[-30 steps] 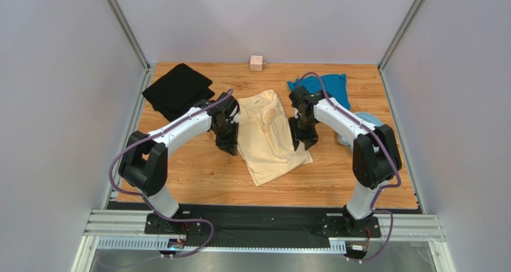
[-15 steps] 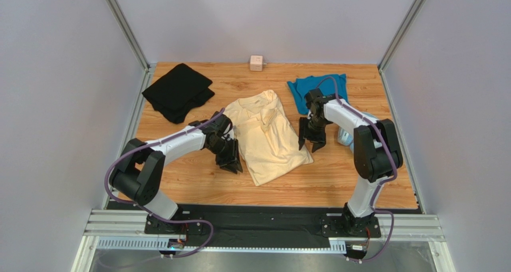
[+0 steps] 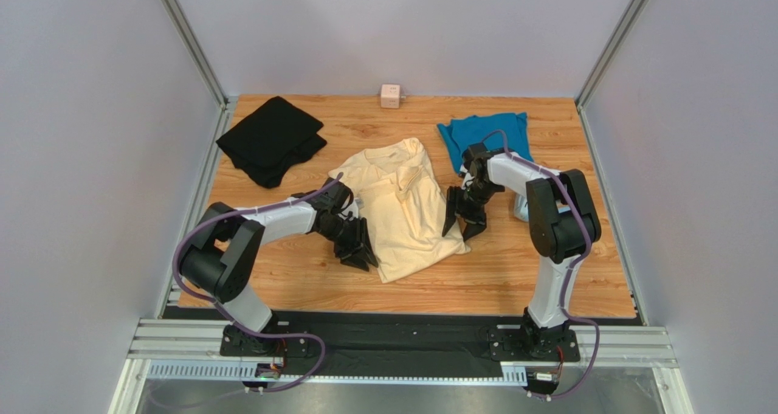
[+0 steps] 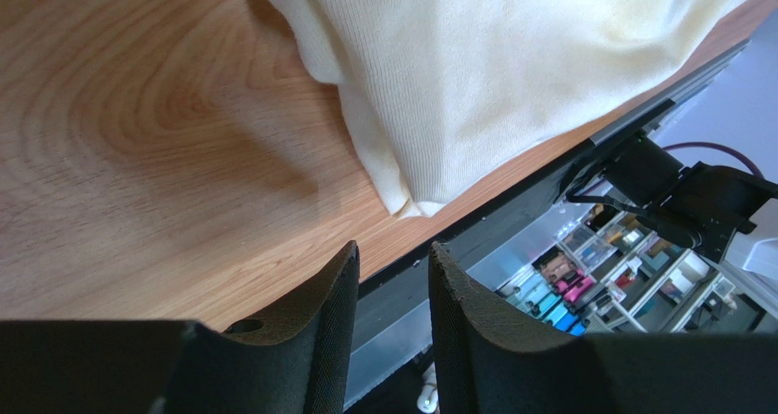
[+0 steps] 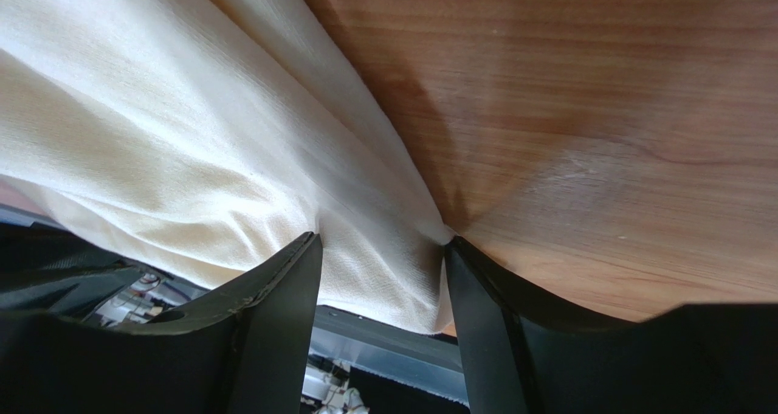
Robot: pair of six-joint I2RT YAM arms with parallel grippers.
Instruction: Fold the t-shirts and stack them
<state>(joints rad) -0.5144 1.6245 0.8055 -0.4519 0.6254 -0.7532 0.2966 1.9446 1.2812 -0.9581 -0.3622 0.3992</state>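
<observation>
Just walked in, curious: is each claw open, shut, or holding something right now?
Left gripper: open, holding nothing, just short of the cream shirt.
Right gripper: open, straddling the cream shirt's edge, not pinching it.

Finely ribbed matt cloth for the cream-yellow t-shirt; smooth, faintly sheened wood-grain desk; matt black left pincer.

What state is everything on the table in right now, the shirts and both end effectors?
Cream-yellow t-shirt: partly folded, lying mid-table, not stacked.
Black t-shirt: folded, far left corner, alone.
Teal t-shirt: lying far right, alone; fold unclear.
Left end effector: open, empty, beside the cream-yellow shirt's left edge.
Right end effector: open, fingers either side of that shirt's right edge.
Pink cube: resting at the far edge.
</observation>
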